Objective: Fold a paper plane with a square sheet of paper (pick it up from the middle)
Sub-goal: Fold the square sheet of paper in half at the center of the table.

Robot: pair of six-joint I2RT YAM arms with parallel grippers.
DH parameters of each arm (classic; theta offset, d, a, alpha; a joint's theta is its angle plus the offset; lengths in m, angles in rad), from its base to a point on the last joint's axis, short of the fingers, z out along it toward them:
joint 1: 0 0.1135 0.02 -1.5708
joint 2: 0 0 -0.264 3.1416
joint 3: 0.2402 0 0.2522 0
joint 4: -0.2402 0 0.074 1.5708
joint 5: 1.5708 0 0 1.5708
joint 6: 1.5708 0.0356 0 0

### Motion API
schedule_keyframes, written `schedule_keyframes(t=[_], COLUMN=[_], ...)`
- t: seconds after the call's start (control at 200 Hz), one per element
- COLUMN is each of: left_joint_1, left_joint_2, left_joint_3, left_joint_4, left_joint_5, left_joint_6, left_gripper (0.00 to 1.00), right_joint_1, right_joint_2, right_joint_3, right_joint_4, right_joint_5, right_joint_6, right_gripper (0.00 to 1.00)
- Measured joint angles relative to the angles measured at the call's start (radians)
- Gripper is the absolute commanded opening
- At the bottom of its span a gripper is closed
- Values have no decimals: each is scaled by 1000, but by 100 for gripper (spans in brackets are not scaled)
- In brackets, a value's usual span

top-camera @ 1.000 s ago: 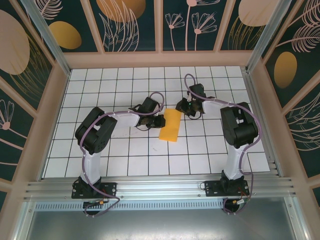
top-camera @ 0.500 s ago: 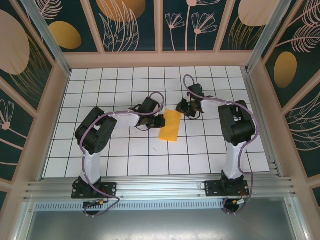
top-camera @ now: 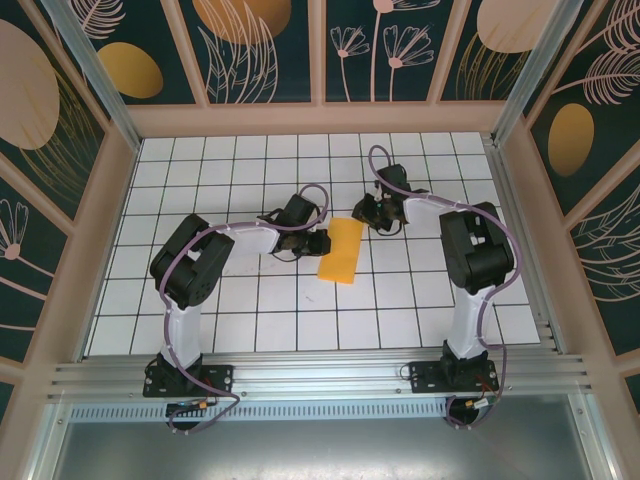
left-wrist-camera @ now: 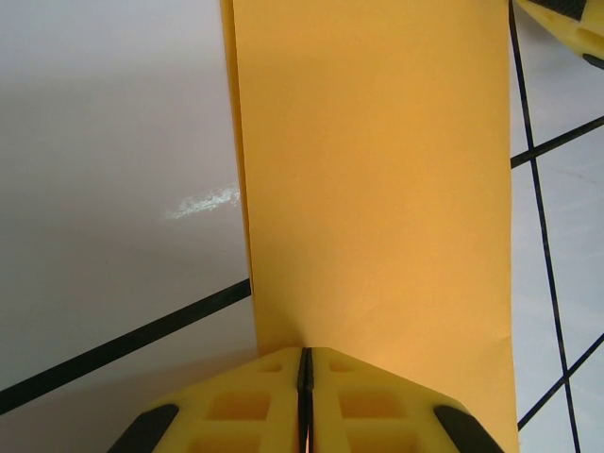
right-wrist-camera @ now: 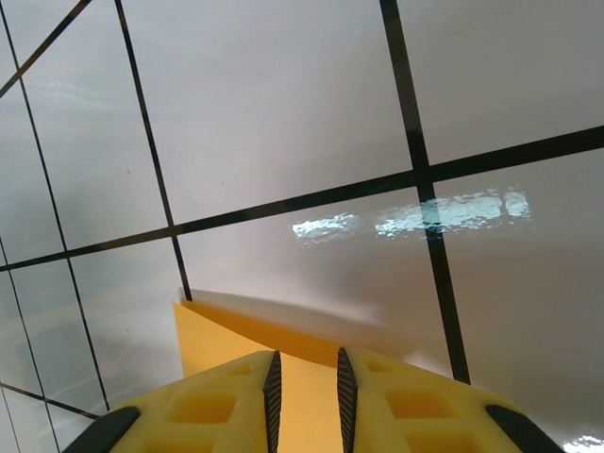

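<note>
Orange-yellow sheet of paper (top-camera: 341, 250), against one second earlier: same spot and same slight tilt near the middle of the desk (top-camera: 200, 300). The left arm is likewise unmoved. The right arm's elbow has shifted a little, and its gripper has crept a touch toward the far wall.
Left gripper (left-wrist-camera: 305, 357): jaws closed flat together, tips resting on the sheet's left long edge about halfway along. Whether any paper is pinched between them cannot be told.
Sheet, form: a folded oblong lying flat. Two layers show along one long edge in the left wrist view.
Right gripper (right-wrist-camera: 305, 363): jaws a narrow slit apart, set over the sheet's far right corner. That corner is slightly raised and casts a shadow on the tiles. Whether it is actually gripped cannot be told.
Edges: pale wooden walls (top-camera: 320, 118) with dark floral panels bound the left, far and right sides. A metal rail (top-camera: 320, 375) carrying both arm bases bounds the near side.
Open room: bare white tiles lie left of the left arm, along the far rows, and between the sheet and the rail. The sheet is well apart from every wall.
</note>
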State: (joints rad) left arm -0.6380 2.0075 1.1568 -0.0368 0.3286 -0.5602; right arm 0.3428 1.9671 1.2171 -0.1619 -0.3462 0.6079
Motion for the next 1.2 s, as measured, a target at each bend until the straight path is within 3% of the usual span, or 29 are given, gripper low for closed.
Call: schedule_keyframes(t=[0.51, 0.826, 1.201], left_joint_1=[-3, -3, -3], left_joint_2=[-7, -8, -10], left_joint_3=[-11, -13, -18], left_joint_4=[12, 15, 21], left_joint_5=[-8, -9, -10], left_joint_6=[0, 0, 0], left_gripper=[11, 11, 11], right_joint_1=[-3, -8, 156], right_joint_2=[27, -161, -194], right_joint_3=[7, -42, -160], right_joint_4=[-13, -23, 2], right_joint_5=[14, 31, 35], right_joint_6=[3, 4, 45], right_gripper=[27, 28, 28])
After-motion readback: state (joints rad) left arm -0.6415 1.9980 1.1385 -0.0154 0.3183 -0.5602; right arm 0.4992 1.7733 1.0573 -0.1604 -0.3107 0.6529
